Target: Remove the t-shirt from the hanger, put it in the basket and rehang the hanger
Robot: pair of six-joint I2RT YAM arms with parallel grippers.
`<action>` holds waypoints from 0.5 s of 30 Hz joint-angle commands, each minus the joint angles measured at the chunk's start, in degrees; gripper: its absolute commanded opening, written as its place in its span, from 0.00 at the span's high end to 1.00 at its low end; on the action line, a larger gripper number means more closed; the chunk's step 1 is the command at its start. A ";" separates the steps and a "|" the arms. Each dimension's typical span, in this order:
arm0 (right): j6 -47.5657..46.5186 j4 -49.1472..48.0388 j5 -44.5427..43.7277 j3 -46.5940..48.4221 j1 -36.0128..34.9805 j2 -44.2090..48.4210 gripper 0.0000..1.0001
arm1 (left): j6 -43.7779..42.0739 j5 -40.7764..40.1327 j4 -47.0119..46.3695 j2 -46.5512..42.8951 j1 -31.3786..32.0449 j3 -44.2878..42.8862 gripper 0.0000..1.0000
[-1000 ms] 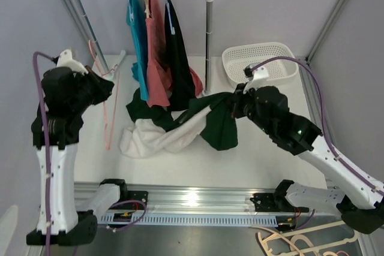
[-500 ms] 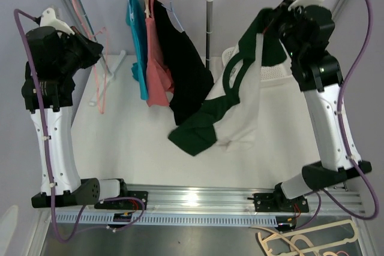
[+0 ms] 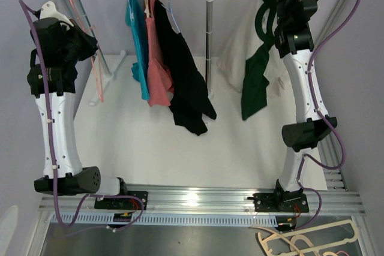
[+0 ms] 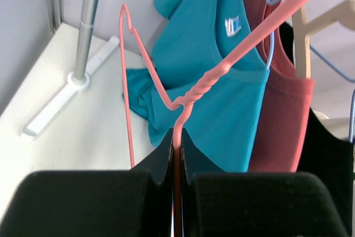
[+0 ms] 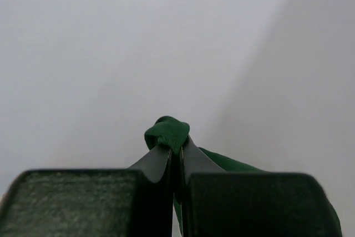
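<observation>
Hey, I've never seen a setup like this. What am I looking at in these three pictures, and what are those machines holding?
These are two robot arms bolted at the near edge of a white table. The wide picture comes from a fixed camera above and behind them. The other two come from a small camera on each wrist, looking along that arm's jaws.

The left arm has its jaws shut on a bare pink hanger. The right arm is raised high with its jaws shut on a green and white t-shirt, which hangs down from them.

At the back stands a clothes rack with a teal shirt, a red shirt and a black shirt on hangers.
</observation>
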State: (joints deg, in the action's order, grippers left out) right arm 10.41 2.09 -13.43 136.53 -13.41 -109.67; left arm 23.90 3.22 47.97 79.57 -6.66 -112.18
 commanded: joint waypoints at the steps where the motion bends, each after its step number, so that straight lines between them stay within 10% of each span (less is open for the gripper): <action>1: -1.28 -22.95 0.33 9.80 2.51 -3.25 1.00 | -2.01 -2.43 -6.13 1.19 -1.08 -0.85 0.99; 8: 3.90 -32.50 -1.86 18.60 7.69 -9.86 1.00 | -2.19 -5.86 -12.35 3.92 -1.17 0.64 0.99; 15: 13.14 -20.73 4.02 1.48 12.88 -9.07 1.00 | -7.71 0.80 -28.18 8.74 -3.62 5.66 0.99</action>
State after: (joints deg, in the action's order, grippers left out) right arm 19.00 -21.52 -12.67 143.33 -0.51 -117.97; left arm 20.38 -0.19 30.81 85.43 -8.10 -106.78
